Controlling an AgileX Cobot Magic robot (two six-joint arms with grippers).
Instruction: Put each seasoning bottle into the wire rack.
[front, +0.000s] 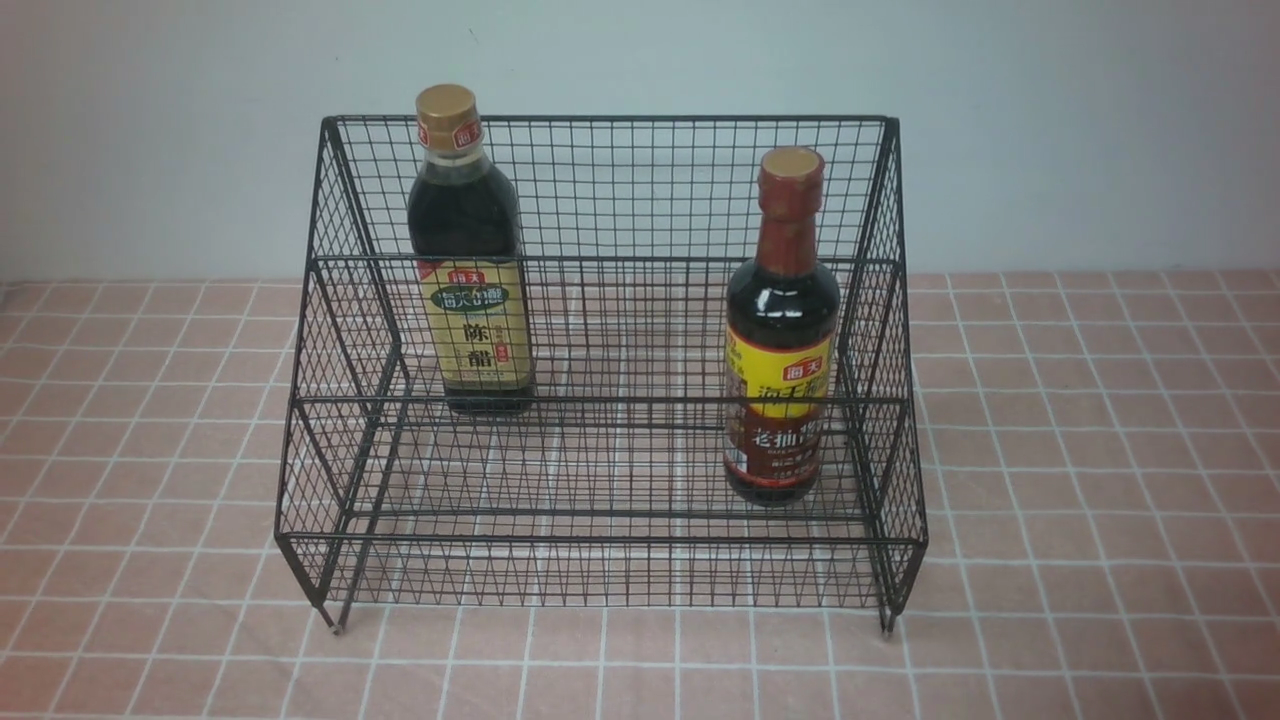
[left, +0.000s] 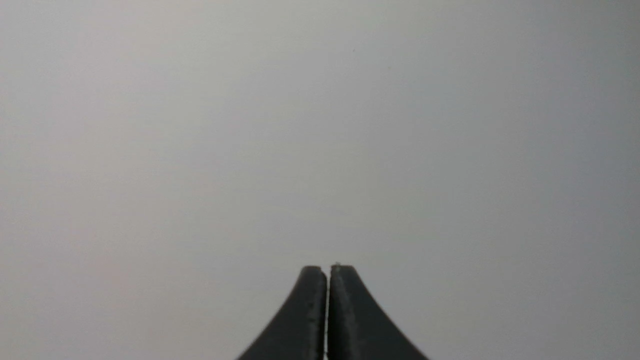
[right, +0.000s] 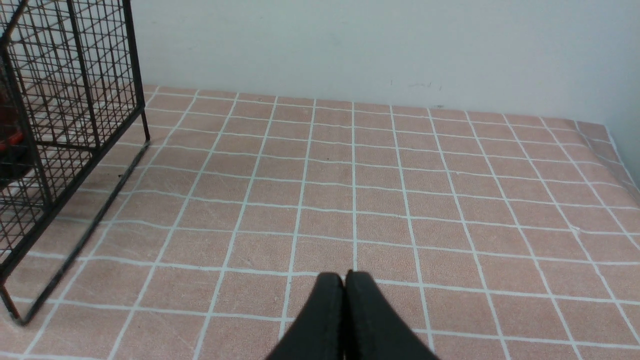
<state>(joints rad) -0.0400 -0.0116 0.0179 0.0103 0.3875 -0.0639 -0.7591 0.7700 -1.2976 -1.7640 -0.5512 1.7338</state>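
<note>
The black wire rack (front: 600, 120) stands in the middle of the tiled table. The squarish bottle with the gold cap and beige-green label (front: 468, 260) stands upright on the rack's upper tier at the left. The round bottle with the red-brown neck and yellow-red label (front: 782, 330) stands upright on the middle tier at the right. Neither gripper shows in the front view. My left gripper (left: 327, 270) is shut and empty, facing a plain grey wall. My right gripper (right: 344, 276) is shut and empty above the tiles, to the right of the rack's side (right: 75, 100).
The table has a pink tiled cloth (front: 1100, 450) with white grid lines. A pale wall (front: 1050, 120) runs behind the rack. The table's right edge (right: 617, 155) shows in the right wrist view.
</note>
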